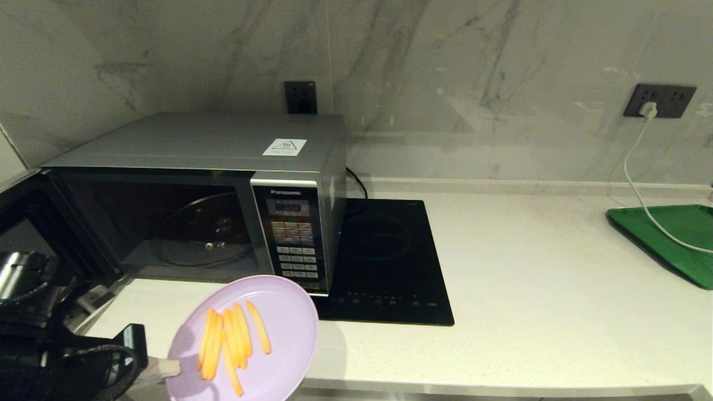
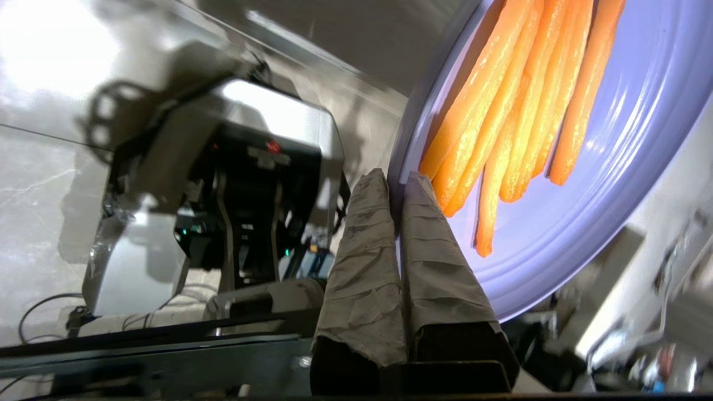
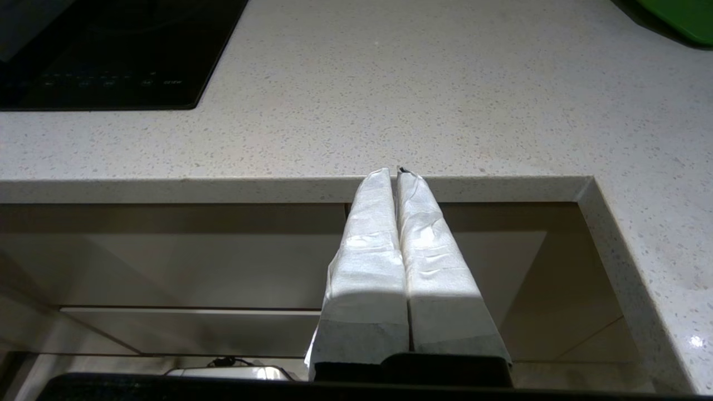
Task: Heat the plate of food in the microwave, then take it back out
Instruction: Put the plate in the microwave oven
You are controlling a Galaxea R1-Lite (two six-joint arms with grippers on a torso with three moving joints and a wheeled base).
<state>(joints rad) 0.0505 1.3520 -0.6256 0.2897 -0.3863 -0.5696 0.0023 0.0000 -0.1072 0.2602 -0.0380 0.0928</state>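
Observation:
The lilac plate of food [image 1: 278, 317] with thin orange fries [image 1: 231, 340] hangs tilted over the counter's front edge, in front of the microwave [image 1: 223, 167]. My left gripper [image 1: 167, 367] is shut on the plate's near rim; in the left wrist view its taped fingers [image 2: 362, 250] pinch the plate [image 2: 585, 223] edge at the gripper tip [image 2: 396, 181]. The microwave door [image 1: 22, 223] stands swung open to the left, showing the dark cavity and glass turntable [image 1: 200, 234]. My right gripper [image 3: 394, 172] is shut on nothing, low before the counter's edge, out of the head view.
A flat black induction hob [image 1: 384, 262] lies right of the microwave. A green tray [image 1: 674, 239] sits at the far right with a white cable [image 1: 640, 184] running over it from a wall socket. White counter [image 1: 546, 312] stretches between hob and tray.

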